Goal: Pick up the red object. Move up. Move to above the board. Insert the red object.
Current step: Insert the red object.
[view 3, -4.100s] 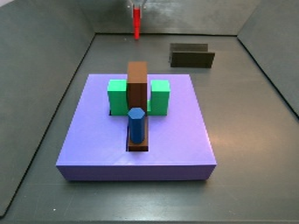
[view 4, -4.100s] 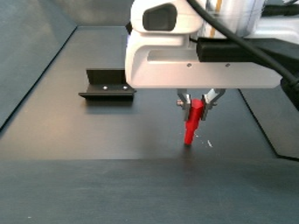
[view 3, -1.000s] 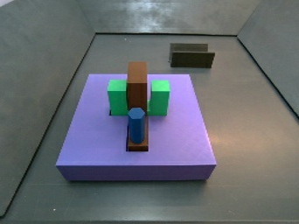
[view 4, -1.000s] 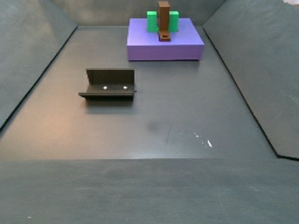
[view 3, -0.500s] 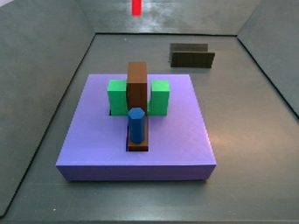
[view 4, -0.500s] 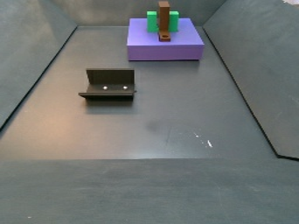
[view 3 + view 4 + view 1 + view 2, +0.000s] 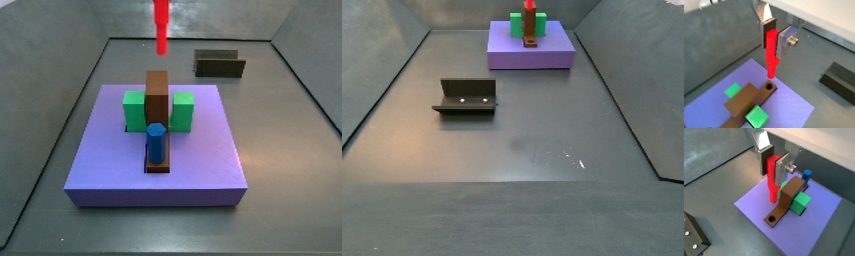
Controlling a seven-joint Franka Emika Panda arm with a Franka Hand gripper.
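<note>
The red object [image 7: 771,57] is a thin bright red rod, and my gripper [image 7: 776,49] is shut on its upper part, the rod hanging straight down. In both wrist views it hangs above the board [image 7: 791,107], a thick lavender-blue slab. Its lower end is a short way above the round hole [image 7: 771,219] at the end of the brown bar [image 7: 785,207]. In a side view the red object [image 7: 160,25] reaches down from the top edge, over the far part of the board [image 7: 187,165]. The gripper [image 7: 774,178] itself is out of both side views.
On the board stand a brown bar [image 7: 158,95], green blocks [image 7: 135,110] on both sides of it, and a blue hexagonal peg [image 7: 156,142] at the bar's near end. The dark fixture [image 7: 219,64] stands on the grey floor beyond the board, seen too in the fixture [image 7: 466,96] view.
A second ago no rod showed in the side views. Half a second ago only its tip showed at the top edge. Now it hangs lower and nearer the board.
</note>
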